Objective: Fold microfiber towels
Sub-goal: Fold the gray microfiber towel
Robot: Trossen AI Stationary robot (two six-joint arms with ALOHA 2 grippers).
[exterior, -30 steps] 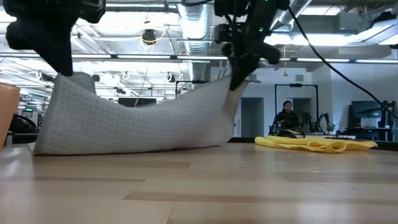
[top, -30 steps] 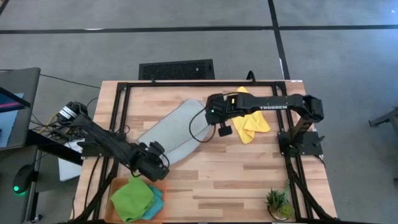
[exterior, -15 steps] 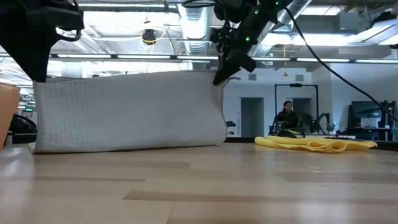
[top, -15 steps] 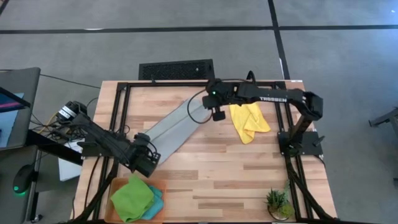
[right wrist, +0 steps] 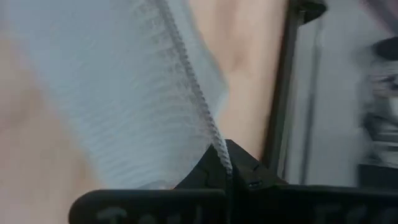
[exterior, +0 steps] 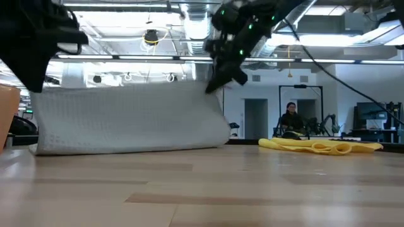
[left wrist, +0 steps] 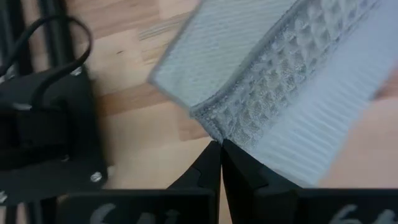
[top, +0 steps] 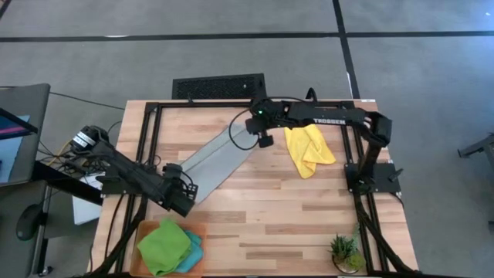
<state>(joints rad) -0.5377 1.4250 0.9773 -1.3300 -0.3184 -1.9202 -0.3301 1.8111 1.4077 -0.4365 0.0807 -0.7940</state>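
Note:
A light grey towel [top: 210, 158] hangs stretched between my two grippers, running diagonally from the table's near left toward its far middle. Its top edge is straight and its lower edge [exterior: 132, 149] rests on the table. My left gripper [top: 181, 193] is shut on its near-left end, and my right gripper [top: 259, 131] is shut on its far-right end. A yellow towel [top: 309, 148] lies crumpled at the far right. A green towel [top: 164, 244] lies on a teal one [top: 193, 251] on the orange tray [top: 202, 230]. My left gripper pinches the grey towel's top corner [left wrist: 213, 129] between its two shut fingers, at the hemmed edge. The towel hangs below the hold and runs taut toward the other gripper, with its lower edge on the table. My right gripper pinches the towel's hemmed top edge [right wrist: 214, 138] at the opposite corner between its shut fingers. It comes from above, slanting down. The towel hangs below it, taut along the top, with its bottom on the table.
Black frame rails [top: 151, 139] run along the table's left, far and right sides. A small potted plant [top: 345, 251] stands at the near right corner. Bare wood [top: 293, 216] lies in the near middle.
My right gripper has gone toward the far edge and a little left, and my left gripper a little toward the left edge. The grey towel's sagging top edge has been drawn straight and taut. From above, the towel has narrowed from a broad patch to a strip.

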